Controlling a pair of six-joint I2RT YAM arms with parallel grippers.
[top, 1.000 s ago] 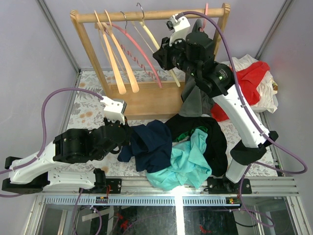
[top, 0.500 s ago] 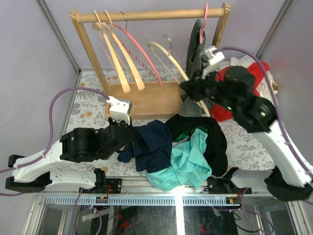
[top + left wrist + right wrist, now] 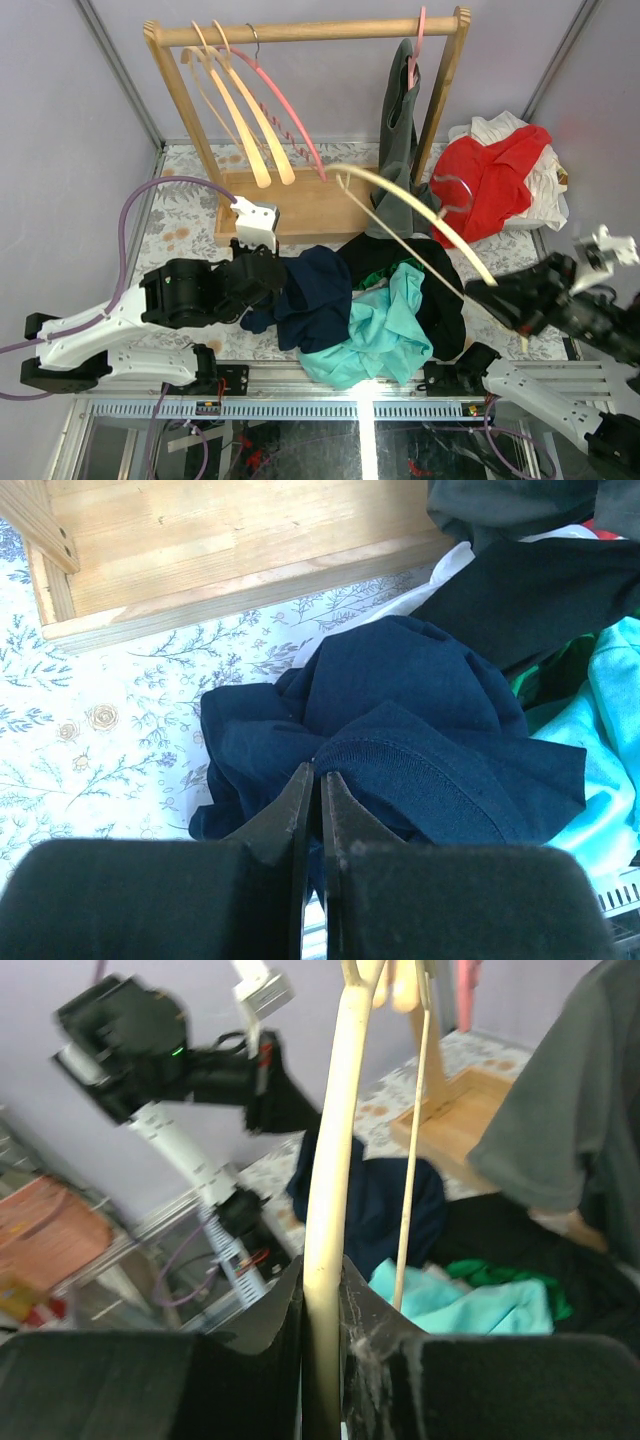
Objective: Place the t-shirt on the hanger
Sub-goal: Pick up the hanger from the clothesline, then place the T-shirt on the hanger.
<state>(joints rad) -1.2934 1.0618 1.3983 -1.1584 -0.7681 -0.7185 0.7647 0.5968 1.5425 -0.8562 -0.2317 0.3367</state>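
Between my right pincer's [image 3: 322, 1290] fingers one arm of the hanger [image 3: 335, 1150] is clamped; only the overhead view shows its whole span slanting above the clothes heap [image 3: 390, 320]. Just ahead of my left pincer [image 3: 312, 780], clenched on a fold of it, lies the bunched t-shirt [image 3: 420, 700]. A second ago my right pincer was up at the rail [image 3: 310, 30]; the hanger is now off it.

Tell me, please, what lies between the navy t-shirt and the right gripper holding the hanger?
In the top view, a turquoise garment and a black garment lie heaped between the t-shirt and the right gripper, which holds the hanger.
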